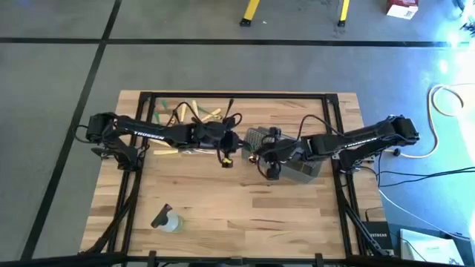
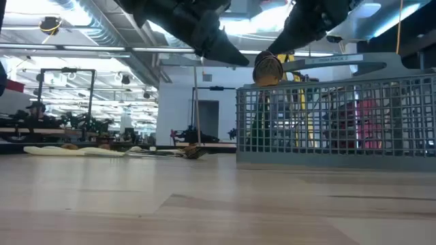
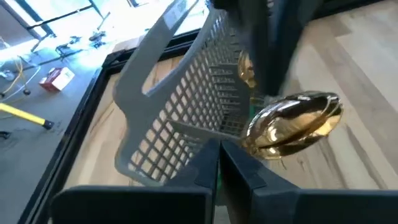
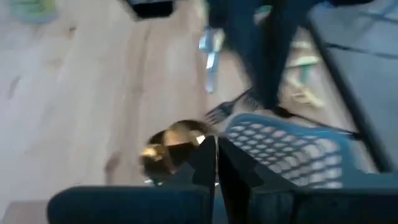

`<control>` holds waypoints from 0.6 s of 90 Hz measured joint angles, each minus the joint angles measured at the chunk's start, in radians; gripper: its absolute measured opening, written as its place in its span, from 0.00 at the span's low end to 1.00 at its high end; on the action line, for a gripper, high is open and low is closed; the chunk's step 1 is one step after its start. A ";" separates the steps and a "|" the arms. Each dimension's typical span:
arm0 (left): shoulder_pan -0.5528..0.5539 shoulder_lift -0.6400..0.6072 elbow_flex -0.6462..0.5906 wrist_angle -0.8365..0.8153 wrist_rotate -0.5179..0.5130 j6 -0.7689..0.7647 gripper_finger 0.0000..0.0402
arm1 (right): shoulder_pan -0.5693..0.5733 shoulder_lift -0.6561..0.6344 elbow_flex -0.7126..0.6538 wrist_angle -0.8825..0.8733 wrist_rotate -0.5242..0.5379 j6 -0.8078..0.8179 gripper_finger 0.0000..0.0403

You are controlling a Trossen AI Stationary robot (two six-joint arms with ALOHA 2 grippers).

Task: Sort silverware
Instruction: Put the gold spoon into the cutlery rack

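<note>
A gold spoon [image 2: 268, 68] hangs just above the left end of the grey wire-mesh basket [image 2: 340, 122], at the tips of my right gripper [image 4: 216, 155], which is shut. My left gripper [image 3: 219, 155] is shut too. It points at the spoon's bowl [image 3: 295, 121] from the table's left, close to it. Whether it touches the spoon, I cannot tell. The rest of the silverware [image 1: 185, 115], tan, green and black pieces, lies flat on the table at the far left. The basket [image 1: 300, 169] stands on the table right of centre. My right gripper holds the gold spoon, coming at it slanting down from the table's right. Its own fingers [image 4: 202, 163] hide the place of contact. The bowl [image 4: 171, 146] sticks out to one side of the fingertips. The spoon is clear of the table, above the basket's rim.
A small clear bottle [image 1: 167, 221] lies near the front left of the table. Black frame rails [image 1: 223, 95] run along the table's far, left and right sides. A black fork [image 4: 214, 113] lies on the table beside the basket.
</note>
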 joint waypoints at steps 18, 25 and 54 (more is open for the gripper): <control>0.002 0.000 0.000 -0.002 -0.008 -0.002 0.00 | -0.021 0.035 0.004 -0.007 -0.061 -0.001 0.00; 0.001 0.000 0.000 -0.007 -0.008 0.000 0.00 | -0.018 0.023 0.002 -0.019 -0.060 -0.011 0.00; 0.070 0.000 0.000 -0.137 -0.119 -0.083 0.00 | -0.019 -0.080 -0.002 -0.060 0.008 -0.020 0.00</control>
